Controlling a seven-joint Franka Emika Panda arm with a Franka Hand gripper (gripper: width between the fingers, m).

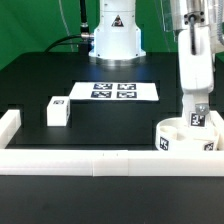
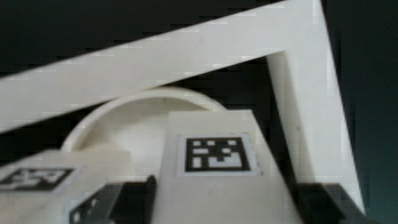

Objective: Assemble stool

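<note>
The round white seat (image 1: 182, 136) lies at the exterior view's right, next to the front rail, with tags on its side. My gripper (image 1: 198, 106) is directly above it, shut on a white block leg (image 1: 197, 119) that it holds upright with its lower end at the seat's top. In the wrist view the leg (image 2: 217, 150) shows its tag between my dark fingers (image 2: 111, 200), and the seat's curved rim (image 2: 139, 110) lies behind it. My gripper (image 2: 217, 198) clasps the leg's sides. A second loose leg (image 1: 57, 110) stands at the exterior view's left.
The marker board (image 1: 112, 90) lies at the table's middle in front of the robot base (image 1: 115, 40). White border rails run along the front (image 1: 90, 160), left and right edges (image 1: 8, 125); one corner (image 2: 267, 50) shows in the wrist view.
</note>
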